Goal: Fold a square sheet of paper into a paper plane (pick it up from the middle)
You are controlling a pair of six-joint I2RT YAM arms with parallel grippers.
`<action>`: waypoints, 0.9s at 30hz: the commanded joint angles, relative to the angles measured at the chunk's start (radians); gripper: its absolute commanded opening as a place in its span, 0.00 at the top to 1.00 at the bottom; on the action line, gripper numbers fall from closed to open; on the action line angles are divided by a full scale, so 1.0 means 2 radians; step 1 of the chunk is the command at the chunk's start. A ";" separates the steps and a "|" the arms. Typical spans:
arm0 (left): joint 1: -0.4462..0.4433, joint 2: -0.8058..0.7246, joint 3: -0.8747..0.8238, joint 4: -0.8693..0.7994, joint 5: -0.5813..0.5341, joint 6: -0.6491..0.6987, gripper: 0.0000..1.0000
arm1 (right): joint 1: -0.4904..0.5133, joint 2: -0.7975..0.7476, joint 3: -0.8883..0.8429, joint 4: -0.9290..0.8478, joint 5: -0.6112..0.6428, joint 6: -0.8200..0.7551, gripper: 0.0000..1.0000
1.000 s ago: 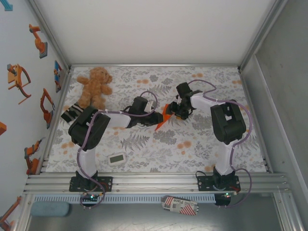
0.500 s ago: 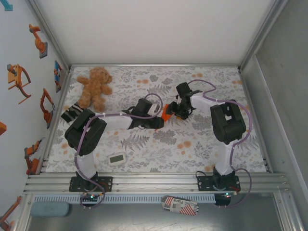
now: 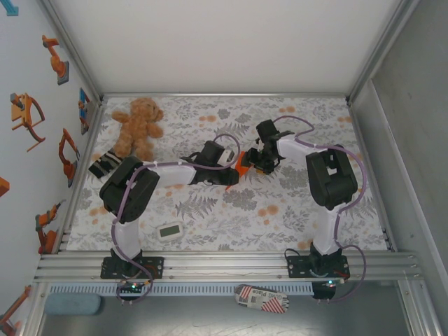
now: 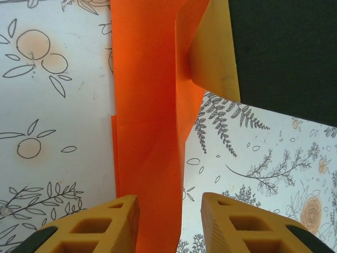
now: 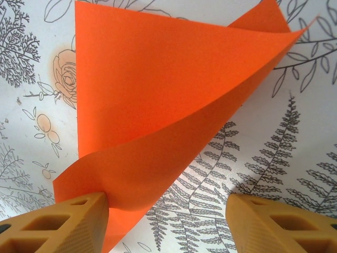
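The square sheet of paper (image 3: 241,166) is located well right of the teddy bear (image 3: 138,126), slightly nearer the arm bases, folded and raised between both arms; within the last second its hanging lower corner has been drawn in and the left gripper (image 4: 168,216) has been advanced onto it; those jaws are set partly open astride the folded strip, no pinch being evident; the right gripper (image 5: 167,219) is spread wide, one finger touched by the paper; an early crease is judged in progress.
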 commanded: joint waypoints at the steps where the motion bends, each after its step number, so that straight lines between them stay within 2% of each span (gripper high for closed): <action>1: -0.002 0.012 0.017 -0.018 -0.003 0.017 0.65 | 0.005 0.063 -0.023 0.015 0.048 -0.008 0.38; 7: -0.002 0.017 0.013 -0.024 -0.014 0.025 0.66 | 0.005 0.064 -0.023 0.015 0.049 -0.009 0.38; 20: 0.004 0.029 -0.014 -0.003 -0.014 0.006 0.80 | 0.008 0.067 -0.018 0.012 0.046 -0.016 0.37; 27: 0.007 0.036 -0.025 0.010 -0.006 -0.011 0.80 | 0.009 0.066 -0.017 0.008 0.042 -0.029 0.36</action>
